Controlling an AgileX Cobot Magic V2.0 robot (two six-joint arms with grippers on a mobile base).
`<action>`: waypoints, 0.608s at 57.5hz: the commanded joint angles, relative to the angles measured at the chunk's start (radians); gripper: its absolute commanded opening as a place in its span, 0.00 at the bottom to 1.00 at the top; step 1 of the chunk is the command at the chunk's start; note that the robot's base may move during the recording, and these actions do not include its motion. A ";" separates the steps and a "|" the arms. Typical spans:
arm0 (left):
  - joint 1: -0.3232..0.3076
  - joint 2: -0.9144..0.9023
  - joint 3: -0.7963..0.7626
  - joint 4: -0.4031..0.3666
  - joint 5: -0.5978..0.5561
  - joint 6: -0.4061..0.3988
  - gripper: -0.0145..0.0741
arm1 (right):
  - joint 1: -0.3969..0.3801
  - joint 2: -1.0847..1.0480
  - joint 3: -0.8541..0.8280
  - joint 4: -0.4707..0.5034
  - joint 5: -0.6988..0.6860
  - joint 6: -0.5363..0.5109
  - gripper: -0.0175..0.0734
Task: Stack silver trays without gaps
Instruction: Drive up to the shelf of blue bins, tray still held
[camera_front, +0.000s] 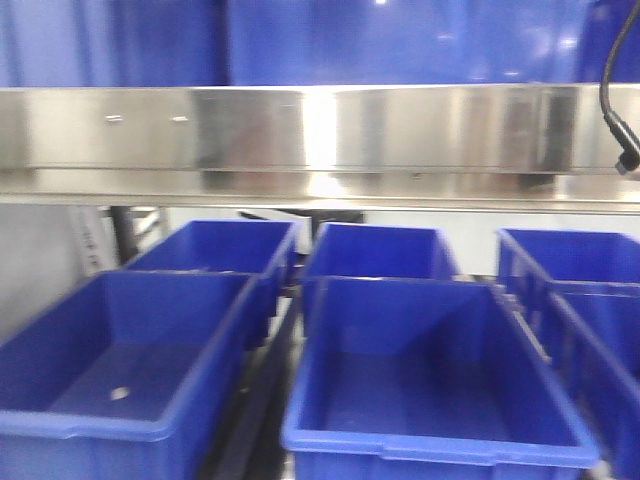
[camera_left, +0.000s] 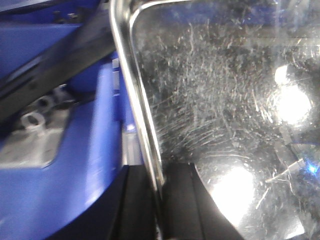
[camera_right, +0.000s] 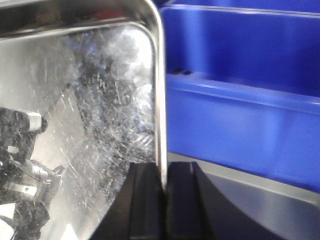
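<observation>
Now, a silver tray (camera_left: 215, 100) held by its rim.
Left gripper (camera_left: 159, 175) and right gripper (camera_right: 161, 170) each pinch the rolled edge between jaws; likely stiff, light, slippery.

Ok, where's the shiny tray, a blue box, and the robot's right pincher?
silver tray (camera_left: 225, 90): left wrist view, on its scratched flat bottom.
blue bin (camera_front: 440, 446): front view, on the front rim of the nearest middle bin.
right gripper (camera_right: 162, 172): right wrist view, between its black fingertips pinching the tray's rim.
</observation>
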 joint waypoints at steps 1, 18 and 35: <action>-0.011 -0.009 -0.007 0.003 -0.018 0.022 0.15 | 0.001 -0.010 -0.009 0.000 -0.078 -0.009 0.11; -0.011 -0.009 -0.007 0.003 -0.018 0.022 0.15 | 0.001 -0.010 -0.009 0.000 -0.078 -0.009 0.11; -0.011 -0.009 -0.007 0.003 -0.018 0.022 0.15 | 0.001 -0.010 -0.009 0.000 -0.078 -0.009 0.11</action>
